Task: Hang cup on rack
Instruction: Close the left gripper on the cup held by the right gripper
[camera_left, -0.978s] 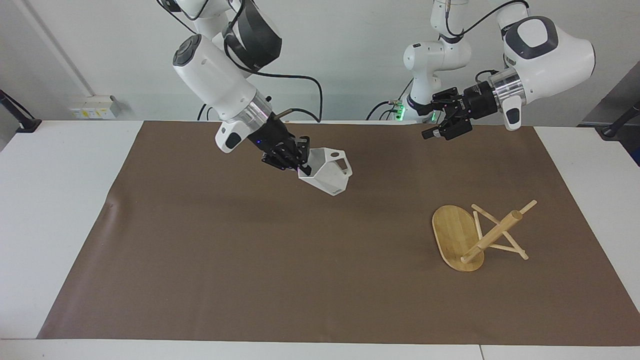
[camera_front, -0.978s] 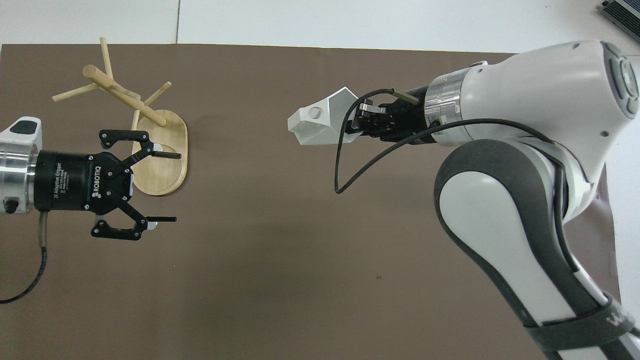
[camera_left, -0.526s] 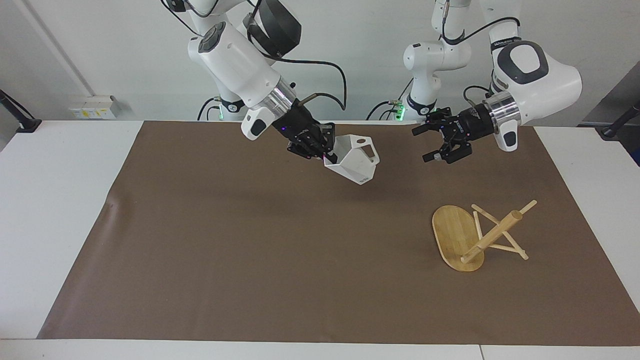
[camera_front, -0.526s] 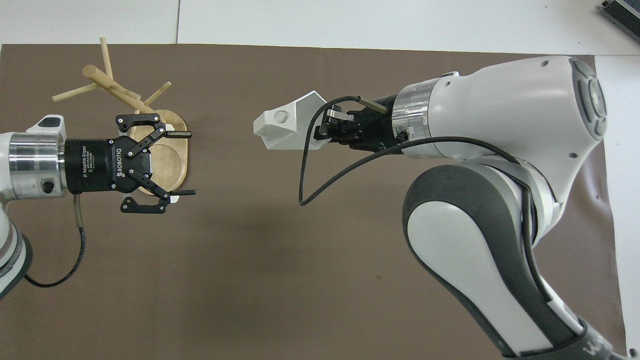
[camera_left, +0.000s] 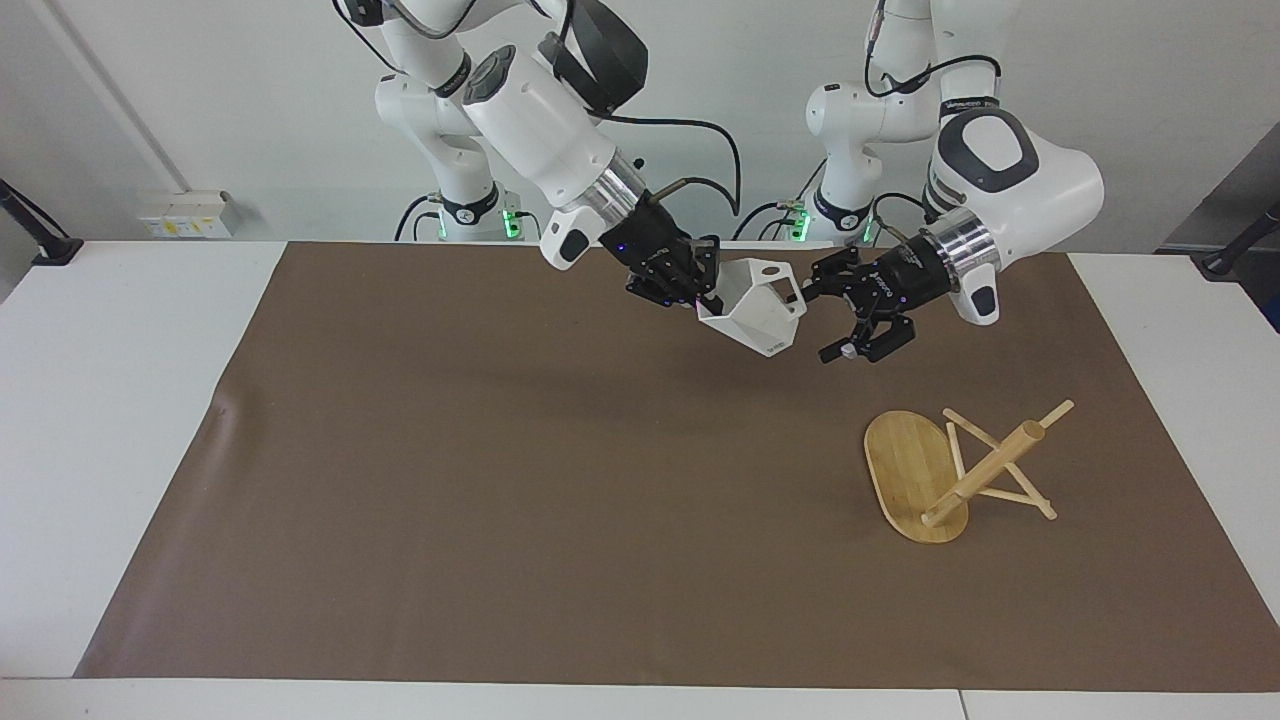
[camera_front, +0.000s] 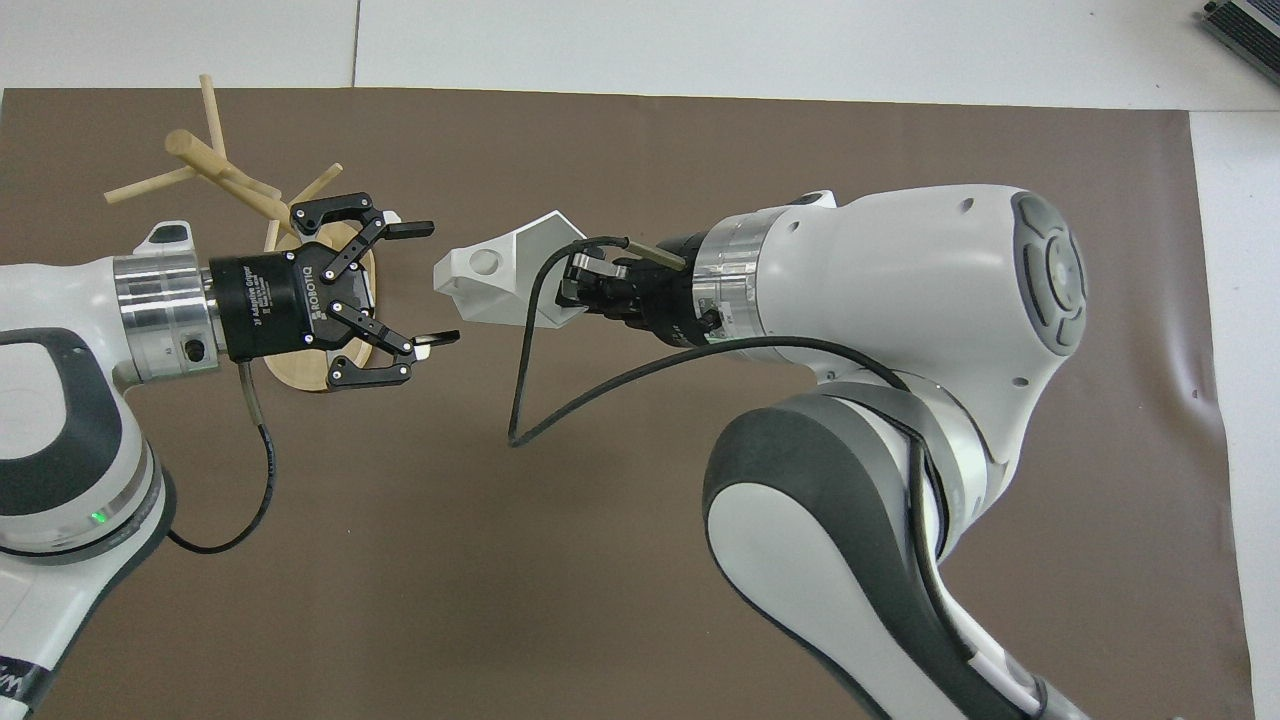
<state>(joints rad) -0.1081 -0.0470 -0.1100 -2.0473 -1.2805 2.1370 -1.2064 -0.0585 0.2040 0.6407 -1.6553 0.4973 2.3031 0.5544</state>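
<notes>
The white faceted cup hangs tilted in the air over the brown mat. My right gripper is shut on its rim wall. My left gripper is open and faces the cup's handle end, its fingertips on either side of that end; I cannot tell whether they touch it. The bamboo rack stands on the mat toward the left arm's end, with its oval base lying flat. In the overhead view the left gripper covers part of the base.
A brown mat covers most of the white table. The right arm's cable loops above the cup. A wall socket box sits past the table's edge at the right arm's end.
The right arm carried the cup toward the left arm's end of the table. The left gripper, still open, swung in and down to meet the cup's handle end. The rack has not moved.
</notes>
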